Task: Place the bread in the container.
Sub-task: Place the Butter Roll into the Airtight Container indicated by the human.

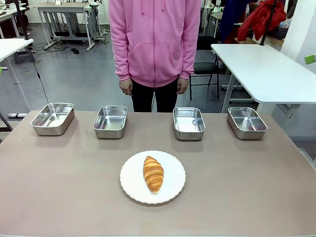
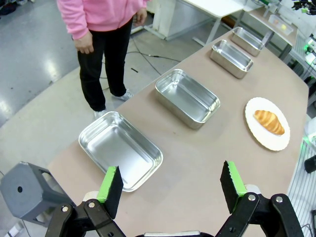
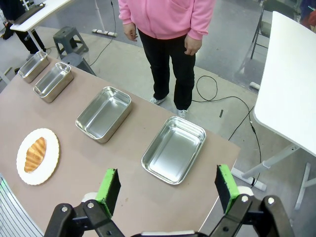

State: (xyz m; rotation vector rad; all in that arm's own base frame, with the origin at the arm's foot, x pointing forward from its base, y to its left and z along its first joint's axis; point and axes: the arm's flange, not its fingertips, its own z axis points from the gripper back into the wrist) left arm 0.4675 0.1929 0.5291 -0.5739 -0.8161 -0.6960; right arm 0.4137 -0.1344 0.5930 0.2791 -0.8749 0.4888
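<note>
Bread (image 1: 153,174) lies on the plate (image 1: 131,178); left fingers (image 2: 110,185) and right fingers (image 3: 109,190) both stand apart, empty.

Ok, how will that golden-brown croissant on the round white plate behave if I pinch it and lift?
The golden-brown ridged croissant looks puffy and flaky, so probably light and easily crushed; grip gently. Its tapered ends and rounded back suggest it could rock or slide on the smooth round white plate if nudged.
</note>
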